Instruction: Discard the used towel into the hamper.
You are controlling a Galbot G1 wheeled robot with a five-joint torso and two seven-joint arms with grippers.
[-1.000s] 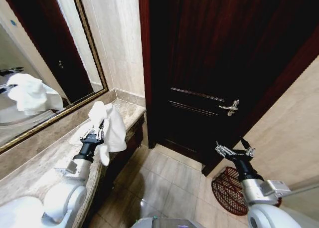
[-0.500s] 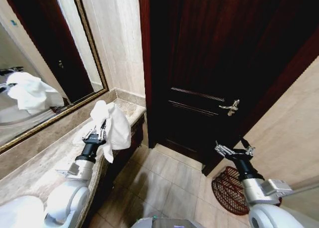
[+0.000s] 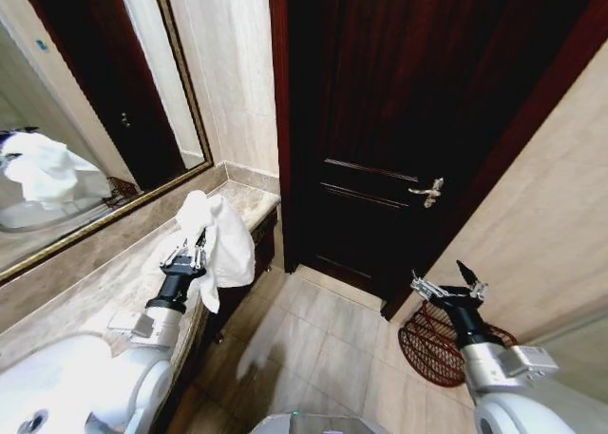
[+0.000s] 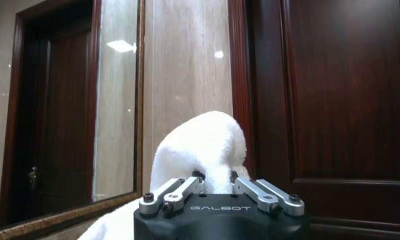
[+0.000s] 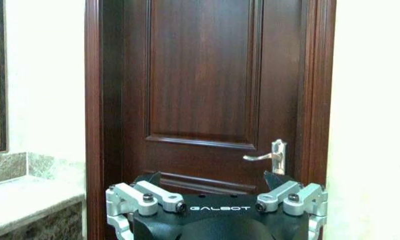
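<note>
Turning has shifted the whole head view over the last second: the mirror (image 3: 85,121) sits slightly farther to the right in the frame, and the sink (image 3: 47,386) now fills the lower left corner. At centre left, the left end effector (image 3: 183,260) is clamped on the white towel (image 3: 220,244), which hangs over the edge of the table (image 3: 114,282) much as before. At lower right, the right end effector (image 3: 447,290) waits with fingers spread, empty, above the hamper (image 3: 432,344) on the floor. More of the hamper is visible, so the drop looks closer.
</note>
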